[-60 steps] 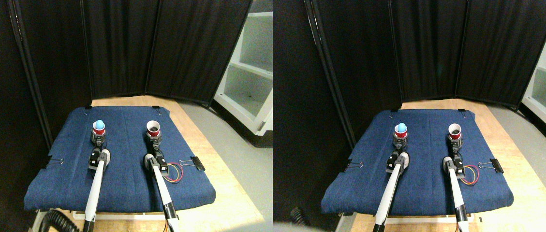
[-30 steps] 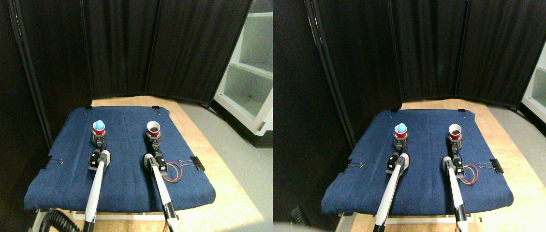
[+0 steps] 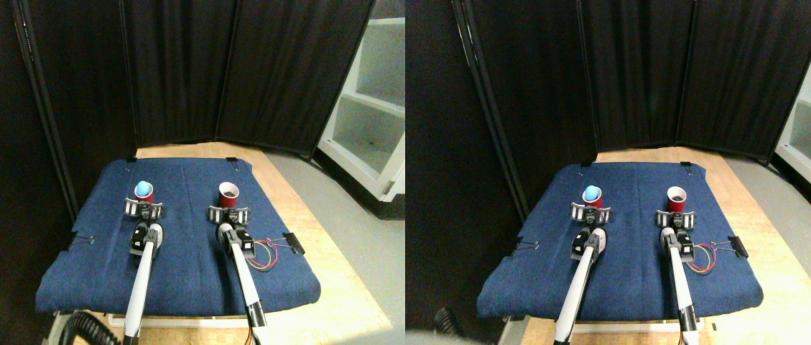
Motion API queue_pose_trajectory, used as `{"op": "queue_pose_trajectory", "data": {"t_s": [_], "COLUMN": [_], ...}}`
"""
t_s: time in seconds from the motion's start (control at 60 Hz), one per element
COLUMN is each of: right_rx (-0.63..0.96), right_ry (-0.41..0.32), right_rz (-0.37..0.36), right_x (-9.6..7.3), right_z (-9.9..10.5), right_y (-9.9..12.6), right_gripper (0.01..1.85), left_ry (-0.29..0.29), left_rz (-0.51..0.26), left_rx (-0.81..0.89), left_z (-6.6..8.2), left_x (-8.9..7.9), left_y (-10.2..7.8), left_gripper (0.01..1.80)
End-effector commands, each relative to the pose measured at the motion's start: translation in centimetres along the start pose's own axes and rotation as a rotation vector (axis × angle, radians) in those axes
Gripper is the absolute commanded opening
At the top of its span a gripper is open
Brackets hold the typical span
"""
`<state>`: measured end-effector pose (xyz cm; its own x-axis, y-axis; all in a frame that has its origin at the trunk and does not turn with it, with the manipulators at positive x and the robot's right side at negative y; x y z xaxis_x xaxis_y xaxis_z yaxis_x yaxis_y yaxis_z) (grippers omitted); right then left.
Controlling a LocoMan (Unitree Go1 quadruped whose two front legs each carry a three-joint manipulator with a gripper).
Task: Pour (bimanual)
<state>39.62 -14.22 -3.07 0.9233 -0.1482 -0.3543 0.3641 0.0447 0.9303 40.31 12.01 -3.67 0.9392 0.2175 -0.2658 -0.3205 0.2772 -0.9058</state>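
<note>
Two small red cups stand on the blue cloth (image 3: 182,266). The left cup (image 3: 144,195) has a light blue ball (image 3: 141,188) sitting in its mouth. The right cup (image 3: 228,194) shows a dark inside. My left gripper (image 3: 144,209) is open, its jaws spread wide just in front of the left cup's base. My right gripper (image 3: 228,213) is open the same way, just in front of the right cup. Neither gripper holds a cup.
Black binder clips (image 3: 294,243) pin the cloth to a wooden board. Loose red and yellow wires (image 3: 261,257) lie right of my right arm. Black curtain panels (image 3: 182,72) close the back, and a white shelf unit (image 3: 369,108) stands at the right.
Both grippers went from shut on the cups to open, with jaws spread wide. The cups now stand free a little beyond the jaws.
</note>
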Motion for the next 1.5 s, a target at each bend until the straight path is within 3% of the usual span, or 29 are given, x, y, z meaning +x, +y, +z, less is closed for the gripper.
{"op": "queue_pose_trajectory", "data": {"t_s": [0.017, 0.167, 0.3, 0.55, 0.9, 1.083, 1.233, 1.3, 1.5], "right_rx": [-0.019, -0.043, -0.054, -0.082, -0.120, -0.134, -0.163, -0.190, -0.247], "right_ry": [0.020, 0.035, 0.071, 0.107, 0.107, 0.133, 0.142, 0.148, 0.138], "right_rz": [0.051, 0.060, 0.083, 0.118, 0.153, 0.171, 0.199, 0.216, 0.248], "right_x": [-0.5, -1.3, -1.9, -3.3, -4.5, -5.1, -5.7, -5.9, -6.4], "right_z": [0.1, 0.2, 0.3, 0.5, 0.6, 0.6, 0.3, 0.3, 0.4], "right_y": [1.0, 1.3, 1.7, 2.5, 3.6, 4.3, 5.0, 5.3, 6.2], "right_gripper": [1.48, 1.39, 1.46, 1.50, 1.50, 1.52, 1.36, 1.33, 1.14], "left_ry": [0.059, 0.063, 0.081, 0.135, 0.152, 0.170, 0.156, 0.187, 0.200], "left_rz": [0.070, 0.053, 0.036, -0.004, -0.073, -0.096, -0.149, -0.174, -0.245], "left_rx": [0.065, 0.069, 0.086, 0.073, 0.153, 0.202, 0.310, 0.363, 0.510], "left_z": [-0.9, -0.8, -0.6, -0.1, 0.8, 1.4, 1.7, 2.0, 2.4], "left_x": [-0.5, -1.2, -1.9, -3.6, -5.2, -6.1, -6.7, -6.9, -7.6], "left_y": [1.7, 1.4, 1.1, 0.4, -1.1, -2.0, -2.7, -3.0, -4.0], "left_gripper": [1.48, 1.43, 1.38, 1.40, 1.42, 1.51, 1.44, 1.43, 1.23]}}
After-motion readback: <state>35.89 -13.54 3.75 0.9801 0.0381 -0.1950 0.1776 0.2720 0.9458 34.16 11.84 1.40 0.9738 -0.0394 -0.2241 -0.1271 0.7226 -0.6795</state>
